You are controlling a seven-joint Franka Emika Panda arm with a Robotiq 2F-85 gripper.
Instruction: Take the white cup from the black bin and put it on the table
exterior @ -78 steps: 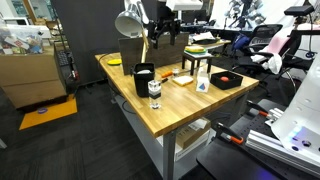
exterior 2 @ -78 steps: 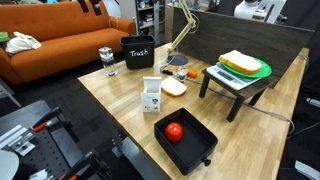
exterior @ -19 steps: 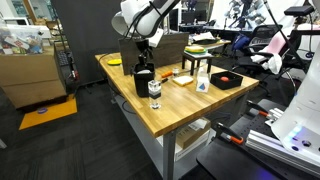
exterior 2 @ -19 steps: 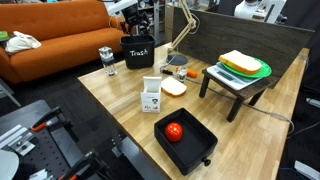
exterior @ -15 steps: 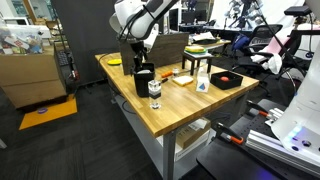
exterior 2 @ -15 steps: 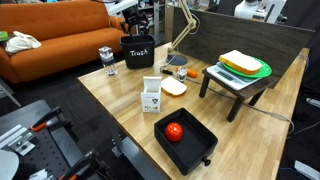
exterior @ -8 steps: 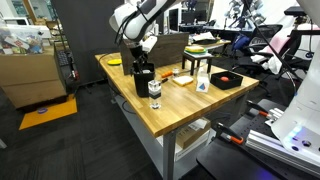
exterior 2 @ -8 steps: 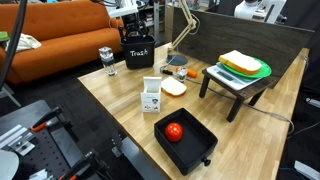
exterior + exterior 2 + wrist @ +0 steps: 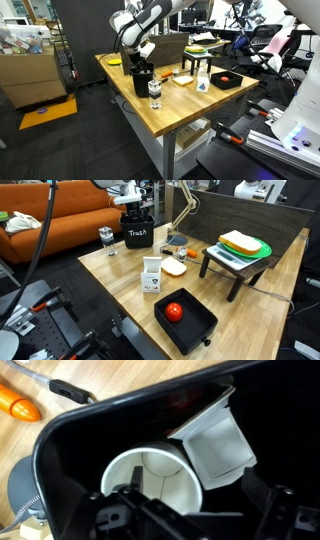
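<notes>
entry: my fingers (image 9: 134,485), now lowered into the black bin (image 9: 120,420), spread wide over the white cup (image 9: 165,472); i judge grasp next.

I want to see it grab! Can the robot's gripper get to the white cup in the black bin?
Probably yes. The gripper hangs over the open bin, jaws apart, and the cup stands mouth-up right under it. A white scrap leans beside the cup, not over it.

Orange sofa (image 9: 60,225), dark floor (image 9: 60,140)
</notes>
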